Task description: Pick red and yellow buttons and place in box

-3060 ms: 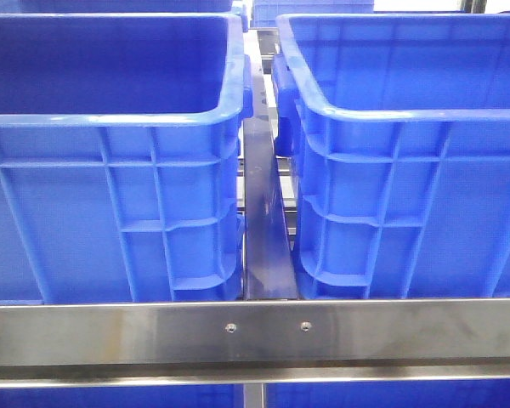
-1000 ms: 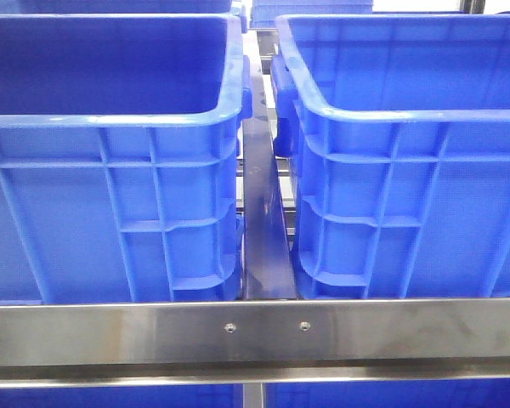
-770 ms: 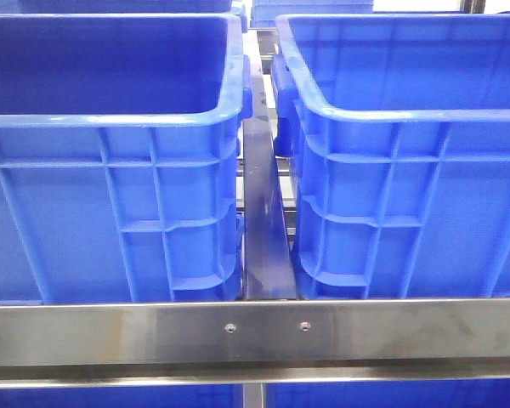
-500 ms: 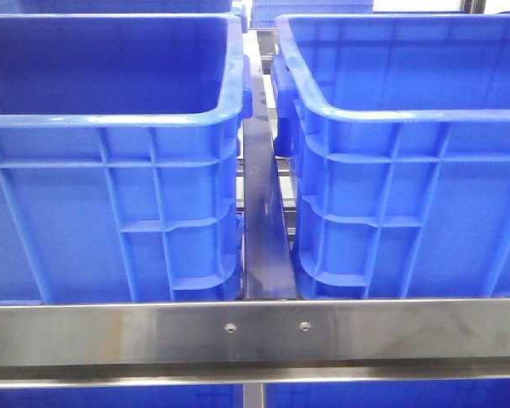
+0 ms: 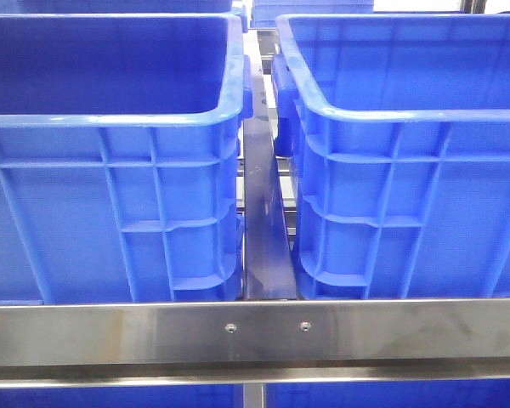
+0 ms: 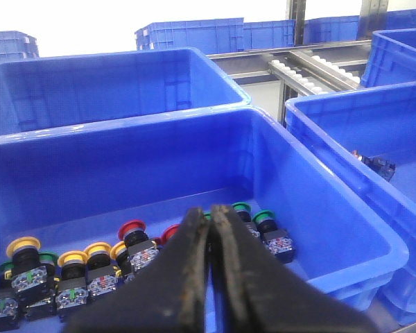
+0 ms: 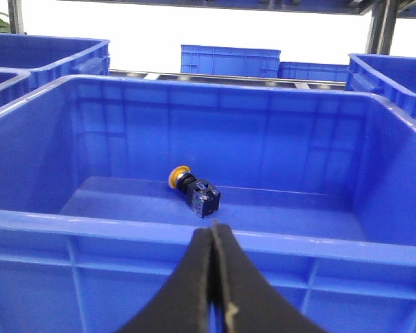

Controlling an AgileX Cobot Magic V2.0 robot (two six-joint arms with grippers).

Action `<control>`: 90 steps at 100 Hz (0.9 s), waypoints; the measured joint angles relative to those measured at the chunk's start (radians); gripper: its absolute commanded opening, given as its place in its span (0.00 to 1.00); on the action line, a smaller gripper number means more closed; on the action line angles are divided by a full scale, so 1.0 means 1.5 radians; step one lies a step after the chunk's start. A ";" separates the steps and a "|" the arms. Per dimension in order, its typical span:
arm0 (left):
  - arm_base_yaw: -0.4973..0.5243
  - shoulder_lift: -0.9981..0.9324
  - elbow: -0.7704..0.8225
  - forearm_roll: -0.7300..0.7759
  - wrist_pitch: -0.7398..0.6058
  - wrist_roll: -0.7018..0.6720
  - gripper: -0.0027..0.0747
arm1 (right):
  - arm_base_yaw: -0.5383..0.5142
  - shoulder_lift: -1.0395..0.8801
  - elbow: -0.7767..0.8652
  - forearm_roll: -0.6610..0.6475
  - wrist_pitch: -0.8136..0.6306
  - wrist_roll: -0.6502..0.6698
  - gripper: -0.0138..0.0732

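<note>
- The two blue bins fill the front view: the left bin takes the left half of the frame and the right bin the right half, with a steel rail across the bottom. Neither arm shows there.
- In the left wrist view the supply bin spans the middle of the frame; the buttons lie in a row along its floor at lower left, with yellow, red and green caps mixed together.
- In the right wrist view the box fills the frame, with one yellow button lying on its floor at centre.
- The left claw, bottom centre, has its jaws nearly pressed together and holds nothing.
- The right claw, bottom centre, is pressed together and empty too.
- To do the pick well, I judge the left claw should spread before dropping, then come down on a red button or yellow cap, avoiding the green ones at centre right.
</note>
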 measured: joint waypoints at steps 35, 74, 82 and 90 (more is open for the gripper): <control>0.000 0.000 0.000 0.000 0.000 0.000 0.01 | 0.000 0.000 0.000 0.000 0.000 0.000 0.08; 0.000 0.000 0.005 0.000 -0.004 0.000 0.01 | 0.000 0.000 0.000 0.000 0.000 0.000 0.08; 0.000 0.000 0.014 0.002 -0.031 0.000 0.01 | 0.000 0.000 0.000 0.000 0.000 0.000 0.08; 0.000 0.000 0.032 0.017 -0.070 0.000 0.01 | 0.000 0.000 0.000 0.000 0.000 0.000 0.08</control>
